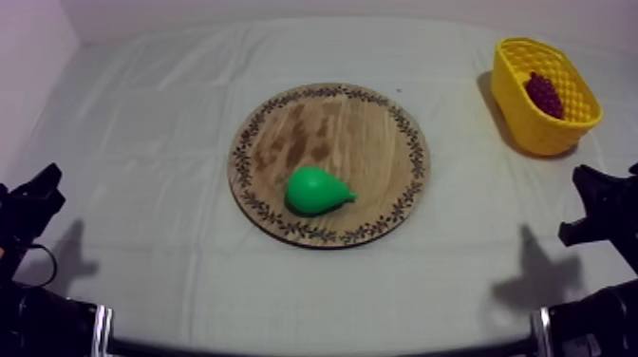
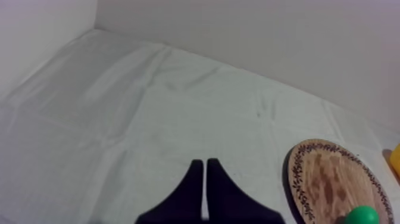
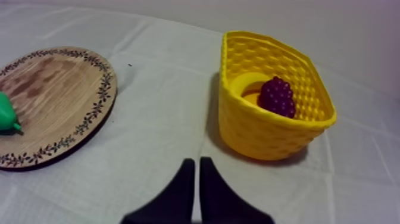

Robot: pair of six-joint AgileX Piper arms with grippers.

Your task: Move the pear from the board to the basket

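Pear (image 1: 318, 191) lies on its side on the wooden board (image 1: 361, 123), toward its near edge, mid-table (image 1: 142, 142); yellow basket (image 1: 536, 138) stands well apart at the far right w/ a bunch of grapes (image 1: 544, 93) inside. Left gripper (image 2: 204, 162) sits low at the table's left side, fingers pressed together in a narrow wedge, nothing held. Right gripper (image 3: 197, 161) likewise at the right, fingers together & empty, near the basket.

No writing is readable; the wooden board (image 1: 365, 133) seems to bear only leafy rim ornament.
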